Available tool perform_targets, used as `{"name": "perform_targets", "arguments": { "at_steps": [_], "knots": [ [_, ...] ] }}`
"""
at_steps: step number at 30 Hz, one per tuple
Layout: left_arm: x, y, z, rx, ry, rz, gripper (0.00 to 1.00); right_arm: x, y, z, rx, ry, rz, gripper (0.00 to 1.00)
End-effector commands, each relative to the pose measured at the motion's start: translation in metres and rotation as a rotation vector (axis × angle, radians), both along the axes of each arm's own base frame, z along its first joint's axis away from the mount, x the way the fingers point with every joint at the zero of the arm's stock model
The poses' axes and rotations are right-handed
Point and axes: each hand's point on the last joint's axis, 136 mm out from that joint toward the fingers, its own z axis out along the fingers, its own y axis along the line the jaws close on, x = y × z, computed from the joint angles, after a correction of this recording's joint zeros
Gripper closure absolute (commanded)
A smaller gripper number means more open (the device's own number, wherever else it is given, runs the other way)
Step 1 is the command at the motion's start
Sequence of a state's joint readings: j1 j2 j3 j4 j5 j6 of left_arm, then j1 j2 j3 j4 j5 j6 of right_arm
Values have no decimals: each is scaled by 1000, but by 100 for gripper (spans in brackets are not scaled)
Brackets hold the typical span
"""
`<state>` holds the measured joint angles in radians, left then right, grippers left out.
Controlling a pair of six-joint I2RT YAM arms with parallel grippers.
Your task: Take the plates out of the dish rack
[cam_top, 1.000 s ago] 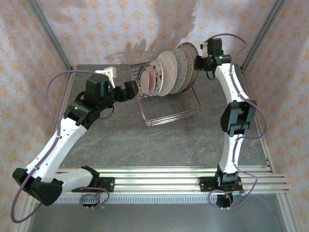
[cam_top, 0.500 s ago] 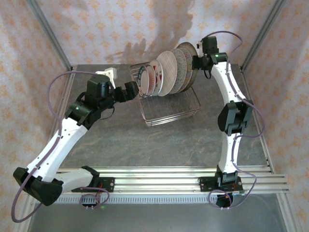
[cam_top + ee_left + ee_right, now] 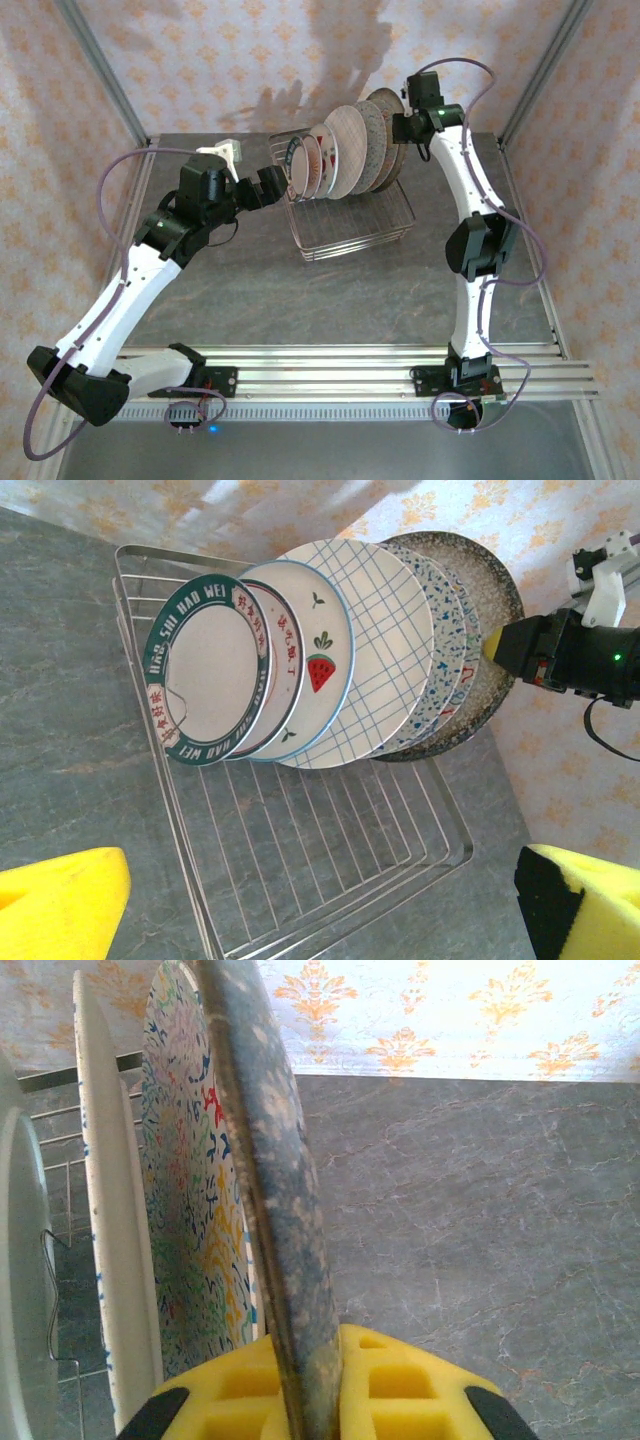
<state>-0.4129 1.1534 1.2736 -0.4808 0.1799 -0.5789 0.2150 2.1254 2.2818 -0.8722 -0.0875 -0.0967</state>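
Right end effector point(image 3: 310, 1385) has edged left and up, pinched on the rim of the brown plate point(image 3: 285, 1170); plates point(image 3: 340, 660) stand upright in the rack point(image 3: 300, 855). Left end effector point(image 3: 272, 183) gapes empty (ceramic, probably stiff, slick, breakable; rim holds suit).

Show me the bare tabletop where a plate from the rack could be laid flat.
Widest free patch: table between the near edge of the dish rack and the metal rail. A smaller one lies between the rack and the right arm. Crowded: the rack's far end, packed with plates, and its left side under the left arm.
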Motion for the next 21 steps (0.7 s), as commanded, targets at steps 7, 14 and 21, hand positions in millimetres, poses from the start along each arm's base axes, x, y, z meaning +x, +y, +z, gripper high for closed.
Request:
{"name": "perform_targets", "arguments": {
  "at_steps": [7, 14, 21],
  "knots": [
    [-6, -3, 13, -51, -42, -13, 1, -10, -2, 128, 90, -309, -54, 100],
    [-8, -2, 13, -61, -46, -8, 1, -23, -5, 158, 120, -367, -73, 100],
    [-9, -2, 15, -70, -50, -9, 1, -35, -12, 177, 111, -402, -102, 100]
  ]
}}
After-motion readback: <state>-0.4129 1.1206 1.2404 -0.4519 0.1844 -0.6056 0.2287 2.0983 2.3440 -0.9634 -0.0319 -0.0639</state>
